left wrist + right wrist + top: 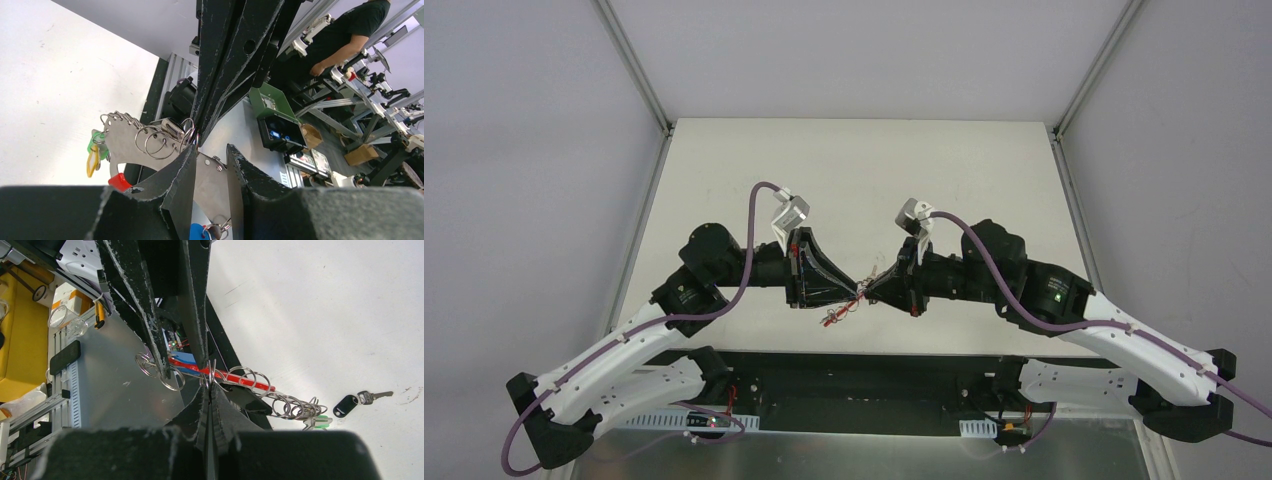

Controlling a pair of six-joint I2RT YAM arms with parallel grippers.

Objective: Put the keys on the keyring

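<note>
The keyring (127, 145) is a flat silvery plate hung with several thin split rings and a red piece (120, 181). It is held in the air over the table. My left gripper (211, 150) is part open around the plate's narrow end. My right gripper (210, 387) faces it tip to tip and is shut on one thin ring (212, 372) of the plate. Green (94, 141), yellow (92, 161) and blue (199, 233) key heads hang from the rings. A black-headed key (346, 405) lies loose on the white table.
Both arms meet near the front middle of the white table (854, 170). Grey walls stand at both sides. Beyond the front edge, the wrist views show benches, equipment and a person (350, 35).
</note>
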